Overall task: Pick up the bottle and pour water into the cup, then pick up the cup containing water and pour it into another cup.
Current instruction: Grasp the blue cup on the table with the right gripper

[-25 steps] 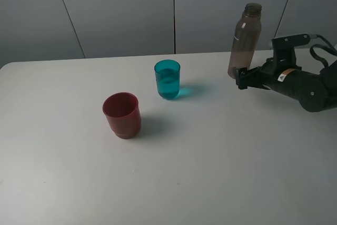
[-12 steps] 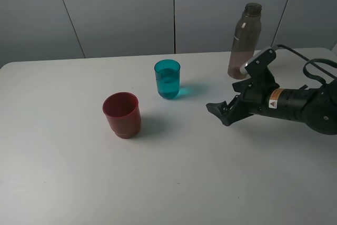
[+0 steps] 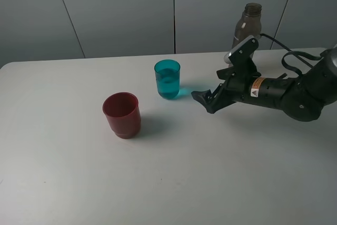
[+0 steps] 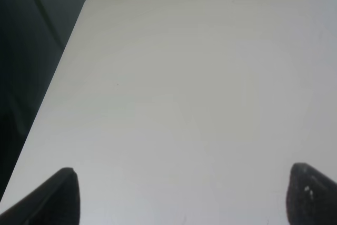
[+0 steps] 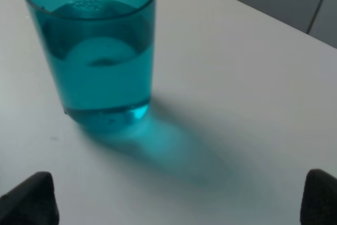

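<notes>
The table [image 3: 158,183] is a smooth, matt white surface with only a faint sheen. The teal cup [image 3: 167,79] is clear, glossy plastic that shows the water inside. The red cup [image 3: 121,114] is opaque plastic with a duller shine, the bottle [image 3: 245,26] at the far right is smoky see-through plastic, and the right gripper [image 3: 202,102] looks like matt black plastic.

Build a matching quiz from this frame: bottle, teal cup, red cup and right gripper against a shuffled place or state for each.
Things:
1. bottle
2. teal cup
3. red cup
4. right gripper

Place or state:
A. jaws open, holding nothing
B. partly filled with water
C. upright, tallest, farthest back
D. opaque, left of the other cup in the high view

Pairs: 1-C, 2-B, 3-D, 4-A
</notes>
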{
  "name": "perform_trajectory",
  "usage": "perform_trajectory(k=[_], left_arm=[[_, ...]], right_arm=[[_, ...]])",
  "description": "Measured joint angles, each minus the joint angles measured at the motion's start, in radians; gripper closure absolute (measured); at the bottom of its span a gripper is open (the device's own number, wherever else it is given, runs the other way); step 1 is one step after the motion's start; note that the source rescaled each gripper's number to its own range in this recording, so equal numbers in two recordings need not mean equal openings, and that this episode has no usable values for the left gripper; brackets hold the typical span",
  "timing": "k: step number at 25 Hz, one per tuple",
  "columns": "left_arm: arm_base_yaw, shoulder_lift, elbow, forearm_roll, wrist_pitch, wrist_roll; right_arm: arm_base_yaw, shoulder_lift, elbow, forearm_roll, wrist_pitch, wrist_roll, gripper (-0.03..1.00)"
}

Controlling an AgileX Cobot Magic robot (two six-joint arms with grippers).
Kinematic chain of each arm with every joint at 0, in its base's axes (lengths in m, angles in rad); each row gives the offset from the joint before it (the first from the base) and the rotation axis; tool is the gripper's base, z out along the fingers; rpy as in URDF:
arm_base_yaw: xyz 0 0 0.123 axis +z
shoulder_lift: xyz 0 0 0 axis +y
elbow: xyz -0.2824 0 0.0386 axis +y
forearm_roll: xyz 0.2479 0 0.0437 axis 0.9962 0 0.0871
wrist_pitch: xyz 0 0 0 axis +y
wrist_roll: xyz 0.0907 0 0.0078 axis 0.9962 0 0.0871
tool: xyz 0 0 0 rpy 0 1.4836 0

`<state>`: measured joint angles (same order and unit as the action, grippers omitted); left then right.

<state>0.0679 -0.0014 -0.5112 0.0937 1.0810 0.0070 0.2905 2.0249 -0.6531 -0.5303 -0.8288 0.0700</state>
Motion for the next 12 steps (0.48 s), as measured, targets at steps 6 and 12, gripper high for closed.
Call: perform_trajectory(k=[6,12], left_arm=[[0.000,0.000,0.000,0.000,0.000,0.000],[0.000,0.000,0.000,0.000,0.000,0.000]], right_arm=[[0.073,0.077,-0.093,0.029,-0.002,0.000,-0.03],[0.110,0.151,-0.189,0.048,0.001,0.000,-0.03]])
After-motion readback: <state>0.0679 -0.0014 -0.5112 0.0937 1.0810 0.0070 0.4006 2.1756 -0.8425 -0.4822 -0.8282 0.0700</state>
